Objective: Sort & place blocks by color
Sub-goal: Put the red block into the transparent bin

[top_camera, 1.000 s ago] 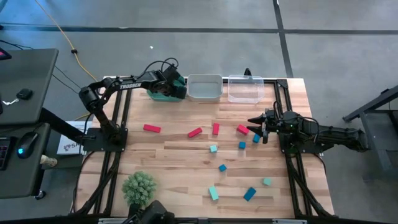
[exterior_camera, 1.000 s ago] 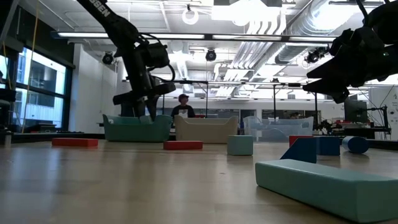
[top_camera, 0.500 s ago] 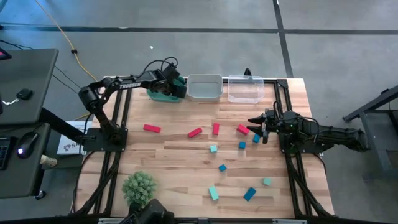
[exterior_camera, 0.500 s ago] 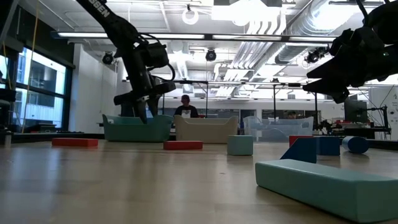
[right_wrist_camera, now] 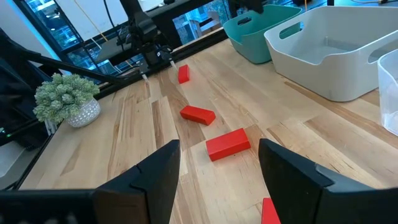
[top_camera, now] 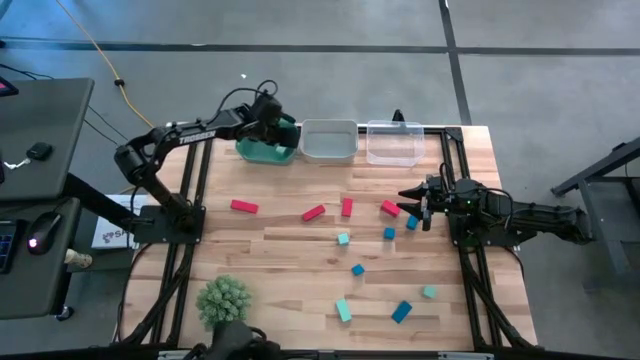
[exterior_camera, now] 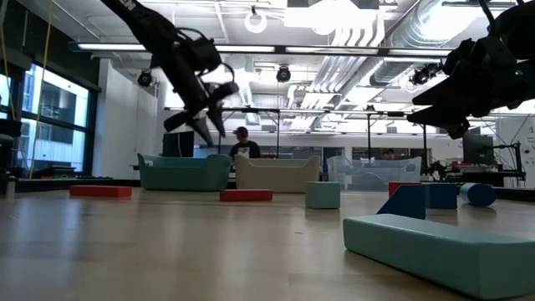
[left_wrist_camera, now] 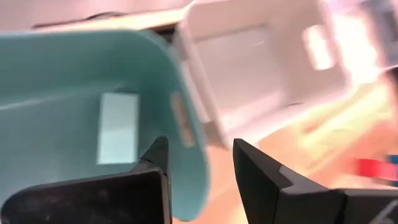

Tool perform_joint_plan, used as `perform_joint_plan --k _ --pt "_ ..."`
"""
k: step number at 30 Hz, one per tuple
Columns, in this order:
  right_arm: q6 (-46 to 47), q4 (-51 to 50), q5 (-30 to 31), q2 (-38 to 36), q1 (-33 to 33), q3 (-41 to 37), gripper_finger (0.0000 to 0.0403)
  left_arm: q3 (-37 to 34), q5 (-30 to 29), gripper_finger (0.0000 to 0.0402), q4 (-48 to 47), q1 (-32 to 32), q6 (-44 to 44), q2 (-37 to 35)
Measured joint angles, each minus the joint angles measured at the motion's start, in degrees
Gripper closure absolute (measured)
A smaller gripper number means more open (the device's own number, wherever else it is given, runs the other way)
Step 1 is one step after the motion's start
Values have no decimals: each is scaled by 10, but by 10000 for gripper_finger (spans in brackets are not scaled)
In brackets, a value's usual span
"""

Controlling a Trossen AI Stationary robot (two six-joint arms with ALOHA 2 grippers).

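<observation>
Small red, blue and light teal blocks lie scattered on the wooden table (top_camera: 280, 240): red bars (top_camera: 244, 207) (top_camera: 313, 212) (top_camera: 346, 207), blue pieces of several shapes, teal pieces (top_camera: 343, 310) (top_camera: 428, 292). One light teal block (left_wrist_camera: 118, 127) lies flat on the floor of the teal bin (top_camera: 265, 150). My left gripper (exterior_camera: 205, 109) hangs open above that bin, tipped. My right gripper (top_camera: 410, 197) is open and hovers over the table's right side, beside a red block (top_camera: 390, 208) and a blue one (top_camera: 411, 222).
A white bin (top_camera: 329, 140) and a clear bin (top_camera: 394, 142) stand beside the teal bin along the far edge. A green spiky plant ball (top_camera: 224, 300) sits at the near left corner. A person (exterior_camera: 243, 144) shows in the room beyond the table.
My left gripper has risen out of the teal bin, drawn back toward the far edge and tipped, so its fingers now slant instead of pointing down. The right arm has kept still and no block on the table has moved.
</observation>
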Motion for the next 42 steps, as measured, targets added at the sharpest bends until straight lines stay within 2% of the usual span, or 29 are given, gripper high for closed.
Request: perform_joint_plan --k 11,16,22,26,32,37,42 --pt "0 0 0 0 0 0 194 0 112 311 54 -11 19 -112" --pt "3 4 0 0 0 0 194 0 116 311 78 -29 20 -169" --pt "127 60 0 0 0 0 194 0 117 311 89 -48 25 -235" --pt "136 103 4 0 -1 0 194 0 117 311 89 -55 25 -270" --pt "155 205 24 0 -1 0 194 0 117 311 88 -58 24 -306" --pt "170 348 16 0 -1 0 194 0 116 311 88 -58 24 -323" --pt "146 465 17 0 -1 4 194 0 116 311 87 -58 44 -331"
